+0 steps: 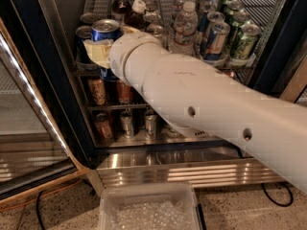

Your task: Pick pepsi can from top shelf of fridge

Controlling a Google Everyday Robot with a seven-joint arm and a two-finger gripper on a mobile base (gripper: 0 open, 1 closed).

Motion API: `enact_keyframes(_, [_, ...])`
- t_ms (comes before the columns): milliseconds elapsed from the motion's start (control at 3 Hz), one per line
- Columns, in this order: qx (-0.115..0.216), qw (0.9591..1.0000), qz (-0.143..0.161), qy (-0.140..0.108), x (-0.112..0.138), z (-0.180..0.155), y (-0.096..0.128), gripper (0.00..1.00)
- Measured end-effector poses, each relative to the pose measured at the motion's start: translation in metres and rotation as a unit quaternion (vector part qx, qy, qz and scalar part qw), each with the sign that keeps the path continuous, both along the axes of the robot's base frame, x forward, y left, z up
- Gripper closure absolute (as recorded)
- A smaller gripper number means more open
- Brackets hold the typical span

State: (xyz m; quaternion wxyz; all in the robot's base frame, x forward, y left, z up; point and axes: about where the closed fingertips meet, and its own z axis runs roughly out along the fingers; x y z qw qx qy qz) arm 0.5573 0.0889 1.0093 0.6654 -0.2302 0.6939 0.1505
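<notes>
- The end effector is sitting at the front left corner of the top shelf of the fridge, at the far end of the white arm reaching in from the lower right.
- The pepsi can is standing upright between the cream fingers. One finger is lying across its left face and the other is showing behind its right shoulder.
- The end effector is reading as closed around the pepsi can. The far contact is partly hidden by the wrist.
- Deciding relation: the can's long axis is running vertical and the fingers are crossing it sideways. The can is lying directly within the grasp, not ahead of it or beside it.
- By my judgement the grasp is made and the coming move is a withdrawal toward the open doorway. The front rail and a neighbouring can just behind are posing the snag risk.
- Materials: the can is smooth dark blue metal with a silver rim, and it is likely slippery. The shelf is thin grey wire.
- Neighbours on the same shelf: dark glass bottles with white caps, clear water bottles, a silver-blue-red can and green cans at the right.
- Smaller cans are standing on the lower racks.
- The ribbed stainless base is lying below, with a clear plastic bin on the floor in front.
</notes>
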Motion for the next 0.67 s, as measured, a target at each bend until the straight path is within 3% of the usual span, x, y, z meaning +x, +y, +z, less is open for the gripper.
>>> enact_keyframes(667, [0.022,0.9987,0.005,0.047,0.018,0.008,-0.073,1.0])
